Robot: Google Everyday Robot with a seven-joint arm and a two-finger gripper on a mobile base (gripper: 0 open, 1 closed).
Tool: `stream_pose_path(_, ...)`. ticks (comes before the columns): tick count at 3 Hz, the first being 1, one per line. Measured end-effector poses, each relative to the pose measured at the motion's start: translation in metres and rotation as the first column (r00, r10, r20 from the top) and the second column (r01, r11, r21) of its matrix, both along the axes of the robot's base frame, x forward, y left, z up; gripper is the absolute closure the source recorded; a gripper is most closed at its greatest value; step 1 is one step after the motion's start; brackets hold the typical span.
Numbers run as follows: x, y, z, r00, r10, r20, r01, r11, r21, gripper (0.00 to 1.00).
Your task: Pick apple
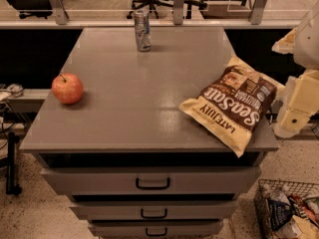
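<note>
The apple [67, 88] is small, round and red-orange with a short dark stem. It sits near the left edge of the grey cabinet top [134, 98]. My gripper [296, 111] is at the far right edge of the view, beside the cabinet's right side and just past the chip bag. It is far from the apple, across the full width of the top.
A brown and cream chip bag [234, 106] lies at the right front, overhanging the edge. A crushed silver can [142, 30] stands at the back middle. Drawers [152, 182] sit below. A wire basket [289, 210] of items stands on the floor at lower right.
</note>
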State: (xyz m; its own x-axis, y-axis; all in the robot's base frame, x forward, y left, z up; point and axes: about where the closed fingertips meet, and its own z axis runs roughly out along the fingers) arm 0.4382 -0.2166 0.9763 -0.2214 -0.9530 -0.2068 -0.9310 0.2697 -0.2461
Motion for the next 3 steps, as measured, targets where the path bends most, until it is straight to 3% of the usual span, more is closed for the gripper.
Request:
stream_pose_path(2, 0.002, 0.000, 0.001, 0.9999, 0.006, 0.009, -0.007, 1.000, 0.018, 0.00)
stream_pose_path(3, 0.018, 0.024, -0.019, 0.9978, 0.066, 0.012, -0.067, 0.992, 0.110, 0.00)
